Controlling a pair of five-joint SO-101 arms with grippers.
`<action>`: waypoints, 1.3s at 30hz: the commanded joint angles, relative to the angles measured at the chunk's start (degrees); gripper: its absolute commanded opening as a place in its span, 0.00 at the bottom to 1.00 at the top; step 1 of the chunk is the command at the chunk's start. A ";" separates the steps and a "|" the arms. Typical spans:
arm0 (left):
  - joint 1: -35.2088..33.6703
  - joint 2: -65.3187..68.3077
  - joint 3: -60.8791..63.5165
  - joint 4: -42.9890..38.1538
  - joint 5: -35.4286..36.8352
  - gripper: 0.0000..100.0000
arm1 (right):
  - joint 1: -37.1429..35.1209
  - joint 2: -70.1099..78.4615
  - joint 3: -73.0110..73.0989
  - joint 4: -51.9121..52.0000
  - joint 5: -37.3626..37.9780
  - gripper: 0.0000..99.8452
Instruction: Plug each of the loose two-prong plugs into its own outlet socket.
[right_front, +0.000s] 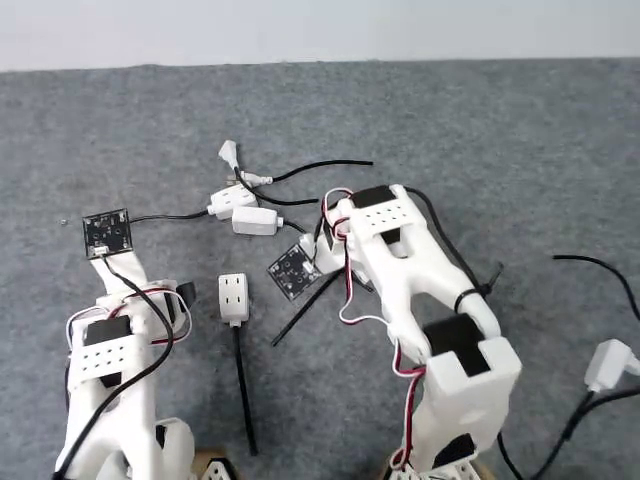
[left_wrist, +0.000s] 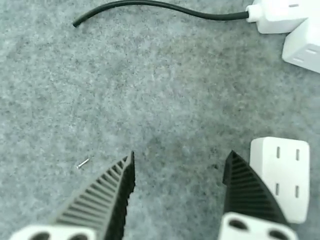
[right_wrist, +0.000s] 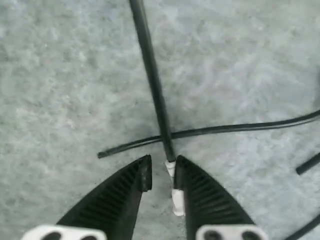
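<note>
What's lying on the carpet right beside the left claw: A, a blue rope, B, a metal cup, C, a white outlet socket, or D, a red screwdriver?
C: in the left wrist view a white outlet socket lies on the grey carpet just beside the open left claw.

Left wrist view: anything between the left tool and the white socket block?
Nothing visible. The left tool hangs open over bare carpet, and the socket block lies flat right beside it, slots facing up. The black cord lies farther off, out of the path.
</note>
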 joint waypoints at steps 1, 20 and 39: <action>0.35 -0.09 -0.31 -1.49 -0.79 0.27 | -0.48 0.66 -4.84 0.57 -2.11 0.16; 0.35 -0.44 0.22 -1.49 -0.88 0.27 | 4.00 15.34 -16.35 0.57 -2.11 0.01; 0.35 -0.26 0.22 -1.58 -0.88 0.27 | 8.48 -8.57 -21.98 19.65 -47.91 0.01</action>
